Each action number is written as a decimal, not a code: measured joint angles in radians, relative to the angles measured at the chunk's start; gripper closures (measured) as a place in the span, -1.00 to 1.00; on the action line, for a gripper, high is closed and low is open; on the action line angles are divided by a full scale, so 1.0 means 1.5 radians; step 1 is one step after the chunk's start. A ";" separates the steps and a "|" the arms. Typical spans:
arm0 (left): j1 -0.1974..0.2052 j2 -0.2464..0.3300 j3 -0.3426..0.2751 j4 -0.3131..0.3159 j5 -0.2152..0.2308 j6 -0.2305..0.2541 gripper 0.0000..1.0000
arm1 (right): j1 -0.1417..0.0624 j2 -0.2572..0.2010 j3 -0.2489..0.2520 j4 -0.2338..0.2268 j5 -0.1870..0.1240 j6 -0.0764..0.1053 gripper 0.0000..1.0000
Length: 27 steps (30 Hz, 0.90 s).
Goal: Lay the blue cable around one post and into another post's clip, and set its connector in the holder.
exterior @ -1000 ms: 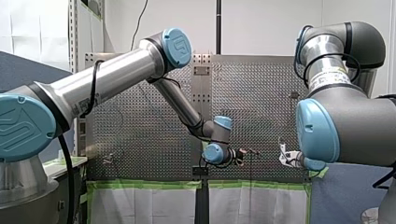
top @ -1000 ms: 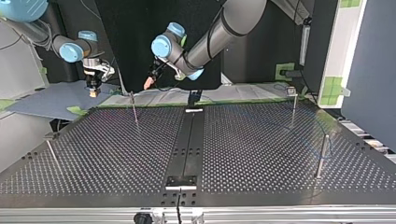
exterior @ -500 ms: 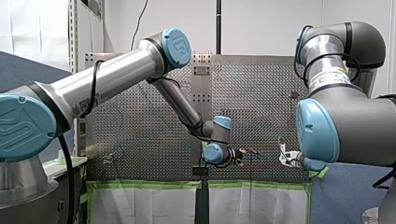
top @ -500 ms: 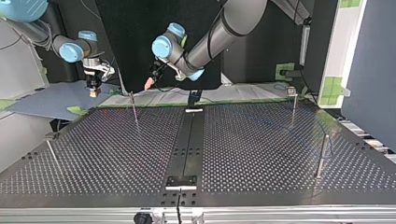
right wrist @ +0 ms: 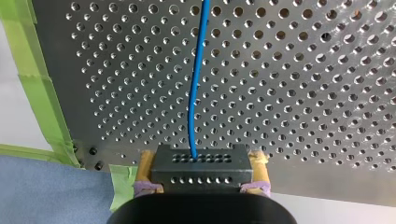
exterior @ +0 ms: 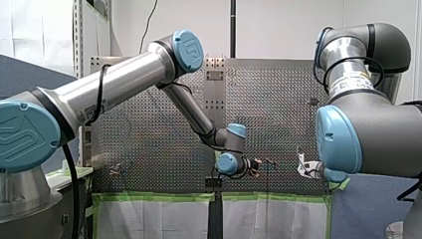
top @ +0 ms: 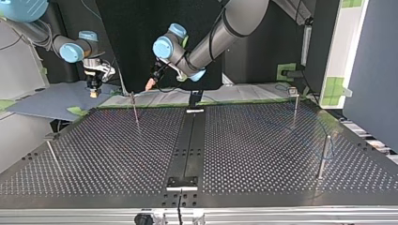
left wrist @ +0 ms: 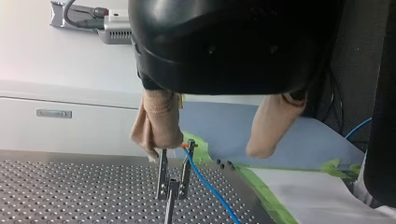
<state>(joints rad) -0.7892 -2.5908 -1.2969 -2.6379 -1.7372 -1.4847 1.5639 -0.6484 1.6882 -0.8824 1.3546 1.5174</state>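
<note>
Blue cable [left wrist: 208, 186] rises from the worktop [left wrist: 70, 191] to the forked clip [left wrist: 173, 175] atop a post [left wrist: 168, 210], passing close by one prong. Whether it sits fully between the prongs cannot be told. The left end effector [left wrist: 208, 150] hangs just above the clip, its beige pads [left wrist: 156, 121] spread apart and holding nothing. The right end effector [right wrist: 201, 173] is clamped on the black connector [right wrist: 201, 161], with yellow pads [right wrist: 145, 170] at its two sides and the cable leading out of it over the worktop.

The step in hand looks like carrying the connector to its holder, which these views do not clearly show. It would go best slowly, with some slack kept so that a pull does not lift the cable out of the clip. The connector should arrive square to the holder and be released only once seated. The left end effector could press the cable down near the clip if it starts to rise.
</note>
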 joint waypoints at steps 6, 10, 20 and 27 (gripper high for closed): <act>-0.001 0.001 0.000 -0.001 -0.002 0.002 -1.00 | 0.001 0.000 -0.001 0.000 0.000 0.000 1.00; -0.005 0.015 -0.012 0.005 -0.021 0.004 -1.00 | 0.001 0.000 0.000 0.001 0.000 0.000 1.00; -0.002 0.075 -0.071 0.061 -0.082 -0.026 -1.00 | 0.001 0.000 0.000 0.001 0.000 0.000 1.00; -0.001 0.119 -0.115 0.106 -0.118 -0.034 -1.00 | 0.001 0.000 -0.001 0.004 0.001 0.002 1.00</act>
<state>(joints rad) -0.7905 -2.4121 -1.4689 -2.4794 -1.9135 -1.5353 1.5654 -0.6483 1.6872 -0.8767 1.3555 1.5206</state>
